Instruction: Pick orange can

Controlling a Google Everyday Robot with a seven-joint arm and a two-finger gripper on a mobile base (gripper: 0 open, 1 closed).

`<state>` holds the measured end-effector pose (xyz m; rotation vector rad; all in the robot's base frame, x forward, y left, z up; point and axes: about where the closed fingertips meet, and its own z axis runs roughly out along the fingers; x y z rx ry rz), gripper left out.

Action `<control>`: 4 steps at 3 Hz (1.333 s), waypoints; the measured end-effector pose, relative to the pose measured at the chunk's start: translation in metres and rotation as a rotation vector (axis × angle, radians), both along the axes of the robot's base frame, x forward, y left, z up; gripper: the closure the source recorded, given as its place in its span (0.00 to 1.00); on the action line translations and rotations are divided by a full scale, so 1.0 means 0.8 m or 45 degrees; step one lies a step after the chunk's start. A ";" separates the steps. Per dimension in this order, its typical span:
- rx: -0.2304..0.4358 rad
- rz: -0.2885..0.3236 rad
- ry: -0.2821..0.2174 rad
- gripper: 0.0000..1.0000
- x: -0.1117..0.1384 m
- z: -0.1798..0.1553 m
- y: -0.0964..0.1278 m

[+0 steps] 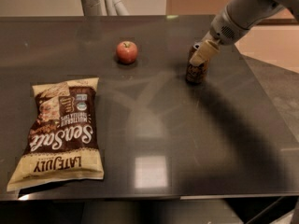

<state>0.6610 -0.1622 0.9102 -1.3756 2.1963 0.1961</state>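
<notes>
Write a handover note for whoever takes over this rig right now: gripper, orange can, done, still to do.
Gripper: down at the upper part of the orange can, far right of the table; grip unconfirmed.
Orange can: upright on the table, right of the apple.
Done: approach to the can.
Left: secure the can, lift it.

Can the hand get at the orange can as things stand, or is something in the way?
Probably yes. The hand is right at the orange can, against its upper part. The apple sits well off to one side and the chip bag lies far from both, so nothing blocks it.
</notes>
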 end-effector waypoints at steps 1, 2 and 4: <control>0.026 0.072 -0.016 0.88 -0.012 0.029 0.013; 0.075 0.194 -0.046 1.00 -0.033 0.074 0.039; 0.093 0.440 -0.105 1.00 -0.074 0.161 0.085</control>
